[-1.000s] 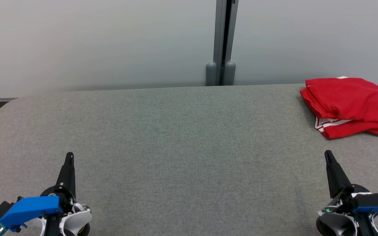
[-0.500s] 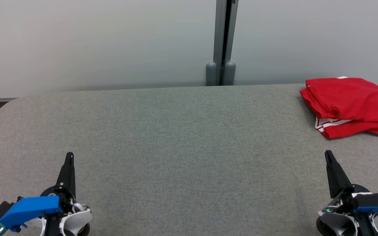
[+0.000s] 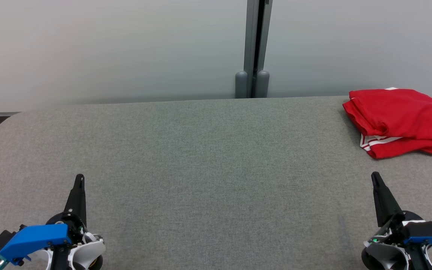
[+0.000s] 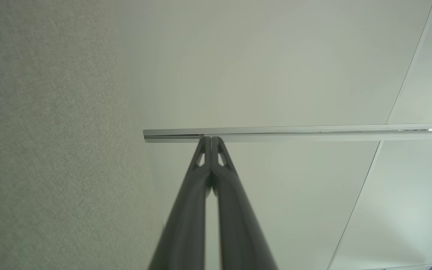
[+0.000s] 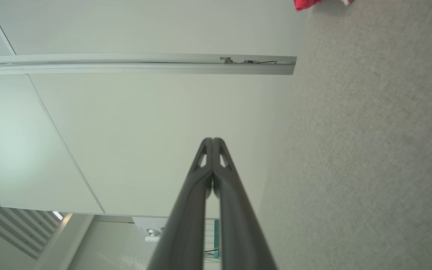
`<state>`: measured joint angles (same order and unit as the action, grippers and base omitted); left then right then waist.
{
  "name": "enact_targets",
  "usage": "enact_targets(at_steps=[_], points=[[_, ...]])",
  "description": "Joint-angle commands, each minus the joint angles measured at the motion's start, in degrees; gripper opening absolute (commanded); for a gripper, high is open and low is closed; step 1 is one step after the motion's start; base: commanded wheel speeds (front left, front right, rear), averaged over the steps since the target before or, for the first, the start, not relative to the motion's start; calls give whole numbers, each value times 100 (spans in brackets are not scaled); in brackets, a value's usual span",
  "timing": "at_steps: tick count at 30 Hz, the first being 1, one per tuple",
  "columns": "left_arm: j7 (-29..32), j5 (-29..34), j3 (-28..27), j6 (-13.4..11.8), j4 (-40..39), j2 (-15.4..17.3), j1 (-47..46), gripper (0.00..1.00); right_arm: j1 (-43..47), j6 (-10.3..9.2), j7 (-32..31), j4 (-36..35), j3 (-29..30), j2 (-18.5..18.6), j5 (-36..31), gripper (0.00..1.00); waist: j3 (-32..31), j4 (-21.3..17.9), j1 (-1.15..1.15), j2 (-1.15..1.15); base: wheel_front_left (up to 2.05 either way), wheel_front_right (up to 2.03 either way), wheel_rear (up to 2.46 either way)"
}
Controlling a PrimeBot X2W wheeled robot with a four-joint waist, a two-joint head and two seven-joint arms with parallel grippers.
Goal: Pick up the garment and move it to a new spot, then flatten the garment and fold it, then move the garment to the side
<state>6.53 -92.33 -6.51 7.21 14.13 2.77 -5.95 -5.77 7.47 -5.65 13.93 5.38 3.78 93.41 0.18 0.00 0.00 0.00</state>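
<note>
Red cloth with white stripes at one edge, the garment (image 3: 401, 120) lies folded into a thick, slightly rumpled bundle at the far right of the grey fabric surface (image 3: 216, 157), close to its back edge and running off the right border of the head view. The right gripper (image 3: 374, 175) shows at the lower right of that view, nearer the robot than the garment and well apart from it, with a band of bare grey fabric between its tip and the bundle's striped front edge. Its dark fingers point up the view, roughly toward the garment's left half. In the right wrist view the right gripper (image 5: 213, 140) has its two fingers pressed together, tips touching and only a thin slit between them lower down. A small corner of the garment (image 5: 306, 3) shows at the top edge of that view, off to the right of the fingers' line, where the surface meets the pale wall (image 5: 144, 131). The left gripper (image 3: 80, 177) shows at the lower left of the head view, across the width of the surface from the garment. The left wrist view shows the left gripper (image 4: 211, 139) likewise closed tight, tip against tip. A grey post (image 3: 254, 45) splits the wall behind the surface's middle.
</note>
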Motion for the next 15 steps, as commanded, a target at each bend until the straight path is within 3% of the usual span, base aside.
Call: enact_targets(at_steps=[1,15], points=[[23,-16,-15,55,-19,19,-57,0,-71,4,-15,14,15,-16,-19,0,0,0,0,0,0,0,0],[22,-17,-14,54,-19,19,-57,0,-74,4,-36,14,33,-28,-37,0,0,0,0,0,0,0,0]])
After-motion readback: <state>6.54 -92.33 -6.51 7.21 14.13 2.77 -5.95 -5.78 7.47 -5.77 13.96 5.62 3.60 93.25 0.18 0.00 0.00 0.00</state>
